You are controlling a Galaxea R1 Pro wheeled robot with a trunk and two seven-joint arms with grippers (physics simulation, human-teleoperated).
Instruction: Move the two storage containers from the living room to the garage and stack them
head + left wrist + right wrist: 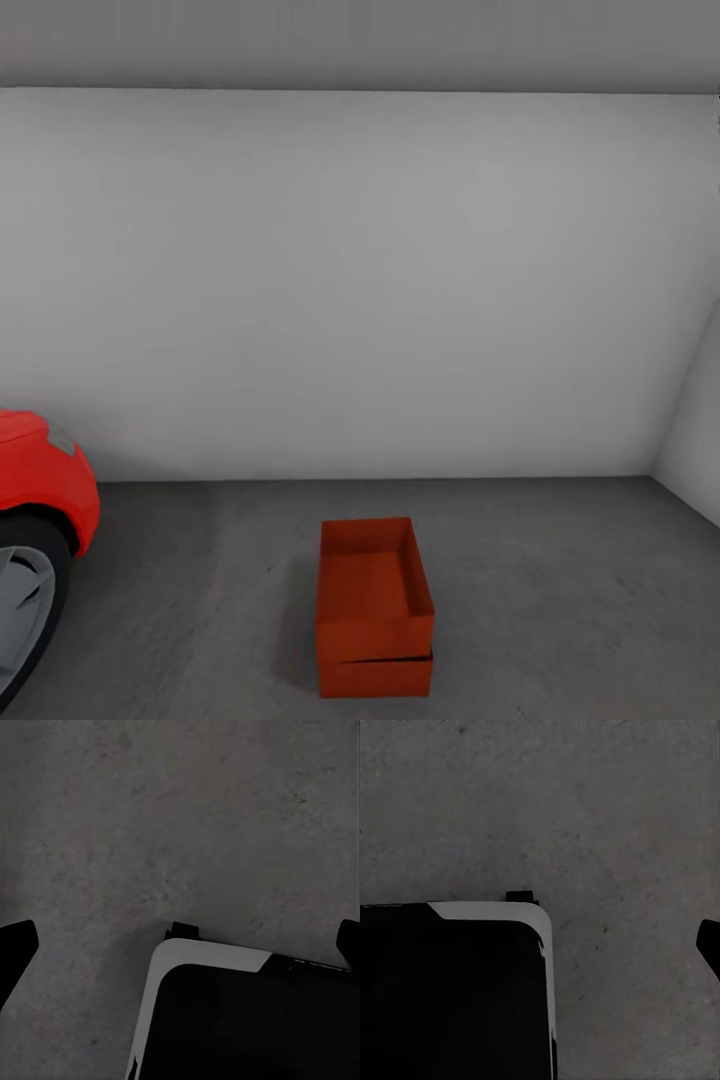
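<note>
Two red-orange rectangular open-top storage containers with thin plain walls, stacked one on the other in the head view: upper container [375, 585] seated on the lower container [376, 676], with a thin dark seam between them at the front. Upper box open and hollow inside, its opening facing up. Stack standing on the dark grey, rough concrete floor [560, 600] of the garage, near the middle of the picture and a little toward the viewer, well apart from the plain light grey back wall [360, 280]. To the left of the stack, apart from it, the front end of a glossy red car [45, 475] with a dark tyre and a silver wheel [20, 600]. At the right, a second light grey wall [695, 440] meeting the back wall in a corner.

Left wrist view: looking down on speckled grey concrete [150, 832], with a black, white-edged corner of the robot's base [247, 1020] below. Left gripper [184, 941] with dark fingertips [15, 945] at opposite edges of the picture, spread wide, nothing between them.

Right wrist view: same grey concrete [607, 817], another black, white-edged base corner [450, 990]. Right gripper showing one dark fingertip [709, 942] at the picture's edge; open or closed, cannot tell.
</note>
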